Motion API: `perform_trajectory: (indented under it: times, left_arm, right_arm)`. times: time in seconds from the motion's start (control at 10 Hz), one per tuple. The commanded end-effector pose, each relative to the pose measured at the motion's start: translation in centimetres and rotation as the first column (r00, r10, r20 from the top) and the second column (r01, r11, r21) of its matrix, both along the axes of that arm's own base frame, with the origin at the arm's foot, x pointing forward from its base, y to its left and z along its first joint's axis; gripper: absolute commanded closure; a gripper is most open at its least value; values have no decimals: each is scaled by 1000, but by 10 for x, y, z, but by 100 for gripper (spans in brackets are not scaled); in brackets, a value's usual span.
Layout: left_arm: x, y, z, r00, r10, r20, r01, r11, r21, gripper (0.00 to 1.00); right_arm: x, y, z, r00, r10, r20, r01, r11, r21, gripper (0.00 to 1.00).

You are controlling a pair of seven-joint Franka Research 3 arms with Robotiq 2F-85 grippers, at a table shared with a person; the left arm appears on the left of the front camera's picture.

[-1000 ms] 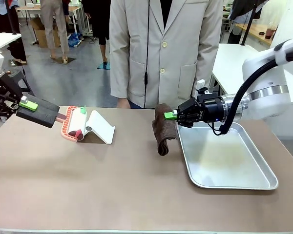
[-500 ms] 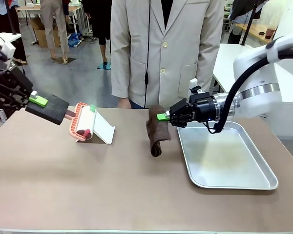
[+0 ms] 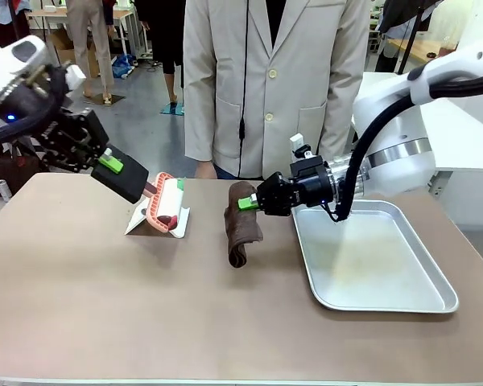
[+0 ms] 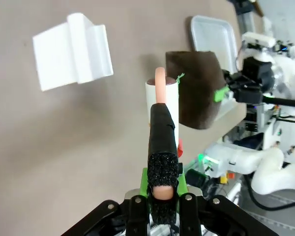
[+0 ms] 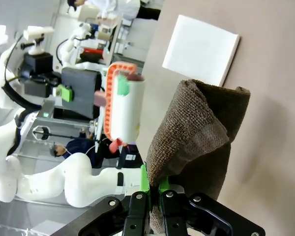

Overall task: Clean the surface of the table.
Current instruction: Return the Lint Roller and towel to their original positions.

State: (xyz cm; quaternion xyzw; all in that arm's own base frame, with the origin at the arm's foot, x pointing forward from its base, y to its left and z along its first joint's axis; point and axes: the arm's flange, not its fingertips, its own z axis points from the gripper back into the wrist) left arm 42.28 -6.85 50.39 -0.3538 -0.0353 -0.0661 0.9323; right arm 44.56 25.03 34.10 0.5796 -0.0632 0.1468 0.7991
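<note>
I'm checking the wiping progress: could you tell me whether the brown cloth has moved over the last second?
Yes. The brown cloth, held by the right gripper, has shifted toward picture left, away from the metal tray.

On my table (image 3: 105, 305) the tray (image 3: 435, 301) lies at the right. Just left of it hangs the cloth (image 3: 241, 225), pinched in my right gripper (image 3: 248, 203), its lower end above the tabletop. Farther left, toward the far edge, sits the stand (image 3: 151, 221); the lint roller (image 3: 165, 205) held in my left gripper (image 3: 109, 163) hangs over it. A person (image 3: 274, 80) stands behind the far edge.
</note>
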Motion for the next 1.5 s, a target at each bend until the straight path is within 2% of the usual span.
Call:
perform_trajectory:
  times: [0.0, 0.1, 0.3, 0.4, 0.8, 1.4]
  left_arm:
    - [37, -5, 9, 1000, -5, -28, 8, 996, 84, 78]
    - [50, -9, 8, 997, -40, -61, 45, 994, 97, 78]
    - [71, -16, -3, 994, -26, -103, 40, 991, 131, 78]
    - [80, -19, -9, 995, -8, -102, 22, 991, 132, 78]
    - [97, -20, -24, 998, 62, -14, -59, 989, 137, 78]
    - [114, -18, -55, 998, 51, -31, -46, 988, 150, 78]
  right_arm:
    - [3, 6, 3, 1000, 4, -29, -5, 1000, -11, 93]
    - [4, 4, 1, 999, -8, -39, 8, 1000, -11, 93]
    - [9, 2, -1, 998, -40, -50, 39, 999, -13, 93]
    - [11, 1, -3, 997, -41, -58, 41, 999, -4, 93]
    - [14, -5, -2, 996, -47, -71, 48, 999, 12, 93]
    - [16, -7, -3, 996, -54, -77, 56, 998, 22, 93]
